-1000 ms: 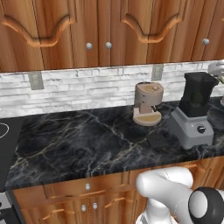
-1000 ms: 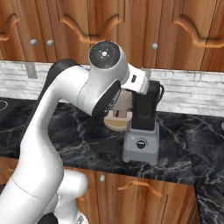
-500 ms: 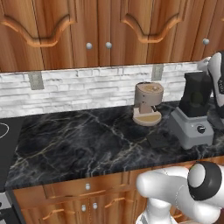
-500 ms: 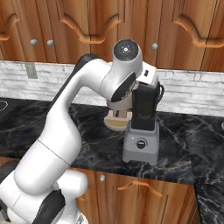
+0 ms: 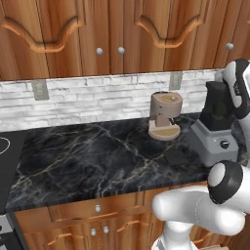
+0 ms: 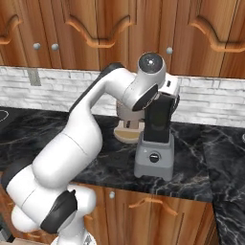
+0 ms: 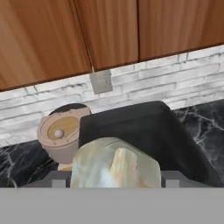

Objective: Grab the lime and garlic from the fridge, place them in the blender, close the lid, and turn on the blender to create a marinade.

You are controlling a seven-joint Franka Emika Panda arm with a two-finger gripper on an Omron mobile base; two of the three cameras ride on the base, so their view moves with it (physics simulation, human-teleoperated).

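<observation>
I've swung the arm (image 6: 91, 139) further right and away from the base over the last second: its wrist, which a second ago hung short of the blender, now sits against the top of the blender (image 6: 156, 142). In the left base view the forearm has come into frame beside the jar, and the elbow has risen higher at the near right.

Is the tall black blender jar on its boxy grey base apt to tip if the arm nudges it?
Probably not easily: the blender stands on a broad boxy base, flat on the dark marble counter, so likely bottom-heavy. A nudge high on the tall jar seems riskier than one low down. The glossy stone may let it slide.
</observation>
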